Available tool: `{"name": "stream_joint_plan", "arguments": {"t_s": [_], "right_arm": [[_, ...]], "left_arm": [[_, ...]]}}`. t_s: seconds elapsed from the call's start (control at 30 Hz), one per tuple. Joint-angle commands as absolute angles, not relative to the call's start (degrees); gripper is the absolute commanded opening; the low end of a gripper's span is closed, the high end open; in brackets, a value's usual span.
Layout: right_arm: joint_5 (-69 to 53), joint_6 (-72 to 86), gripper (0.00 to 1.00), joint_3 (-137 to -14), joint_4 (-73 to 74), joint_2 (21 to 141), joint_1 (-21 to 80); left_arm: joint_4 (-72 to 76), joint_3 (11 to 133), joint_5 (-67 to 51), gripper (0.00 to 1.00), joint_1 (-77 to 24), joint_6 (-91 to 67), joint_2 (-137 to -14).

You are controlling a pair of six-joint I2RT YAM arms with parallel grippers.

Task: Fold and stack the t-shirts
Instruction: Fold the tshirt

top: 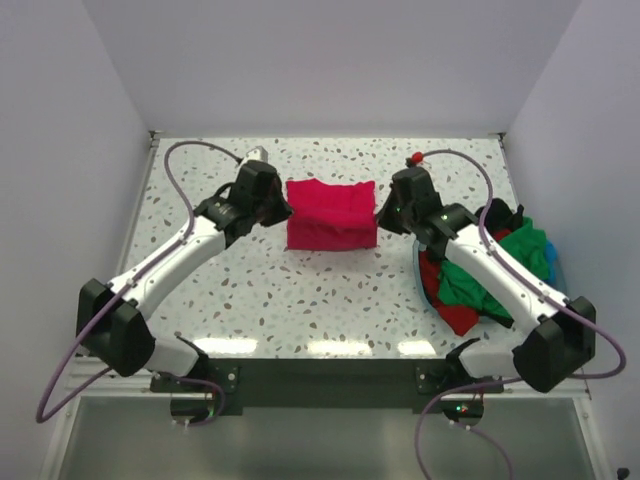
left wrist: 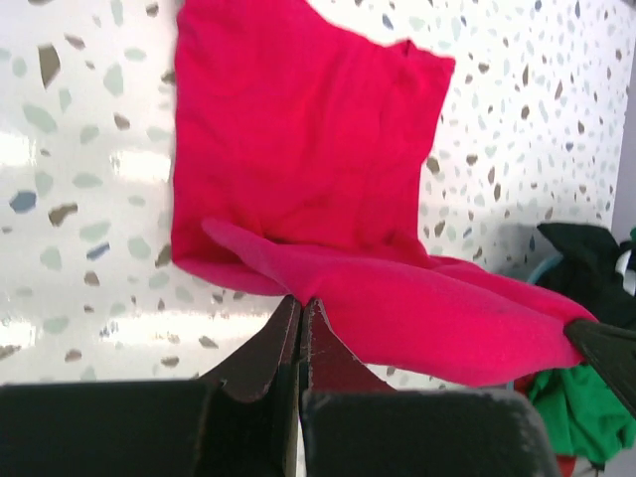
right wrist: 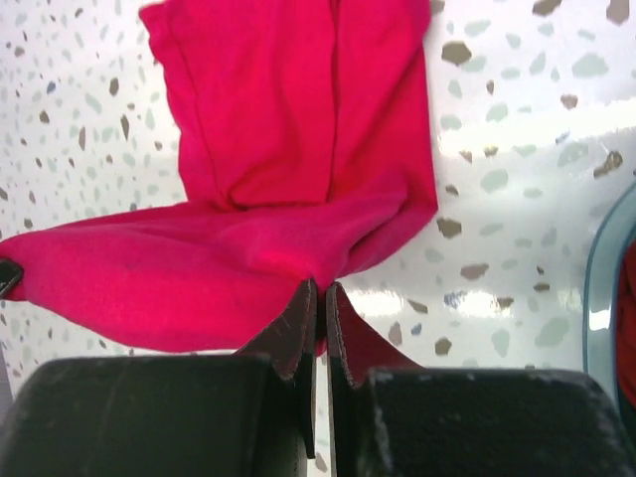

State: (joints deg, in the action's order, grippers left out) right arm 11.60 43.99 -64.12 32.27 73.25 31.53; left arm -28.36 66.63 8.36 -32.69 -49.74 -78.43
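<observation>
While both arms reach inward in the top view, one crimson t-shirt (top: 331,214) lies between them on the worktop (top: 260,290), which is white, glossy and speckled with grey and brown chips. The shirt is soft cotton, folded to a rough rectangle with small wrinkles. The left fingers (top: 285,213) meet its left edge and the right fingers (top: 380,214) its right edge; from above I cannot tell how far they are closed. At the right, one round light blue basket (top: 419,268) holds a loose heap of green cloth (top: 470,282), darker red cloth (top: 455,312) and black cloth (top: 500,214). How many shirts this makes I cannot count.

From the left wrist, the two dark fingers are pressed together on the near edge of the crimson shirt. A thick fold runs to the right, where another dark fingertip holds it.

From the right wrist, the two fingers are also closed, with the crimson edge pinched between them. The fold stretches to the left, and the flat part lies beyond it on the worktop.
</observation>
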Motion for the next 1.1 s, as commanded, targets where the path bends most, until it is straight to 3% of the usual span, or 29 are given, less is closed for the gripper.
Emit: {"name": "stream_joint_plan", "arguments": {"t_s": [0.0,0.43,0.8,0.87,0.93,0.97,1.0,1.03,1.07], "right_arm": [[9.7,40.9,0.0,-71.5,28.4,77.9,28.6],[1.4,39.6,0.0,-85.2,24.9,97.9,20.7],[5.0,40.3,0.0,-101.3,27.9,117.8,19.9],[4.8,41.5,0.0,-102.5,26.5,120.6,19.7],[5.4,42.3,0.02,-103.3,24.5,121.7,19.7],[6.4,42.7,0.1,-103.9,24.8,123.0,19.7],[7.7,42.8,0.22,-105.7,25.3,123.6,19.7],[8.0,42.6,0.47,-106.8,26.1,124.3,19.6],[8.0,42.5,0.56,-107.7,27.6,124.6,19.7]], "left_arm": [[-27.1,73.3,10.4,0.0,-30.2,-45.6,-82.3],[-27.1,87.8,10.0,0.0,-24.2,-43.5,-99.9],[-25.4,104.1,9.8,0.02,-20.7,-41.9,-122.7],[-24.2,105.4,9.3,0.17,-20.7,-41.0,-124.3],[-21.8,105.6,8.8,0.51,-20.6,-40.2,-125.2],[-21.9,106.2,8.4,0.71,-20.6,-39.7,-125.4],[-22.3,106.8,8.4,1.0,-20.6,-39.4,-125.8],[-22.8,107.0,8.4,1.0,-20.6,-39.0,-125.7],[-23.1,107.0,8.8,1.0,-20.6,-38.5,-125.4]]}}
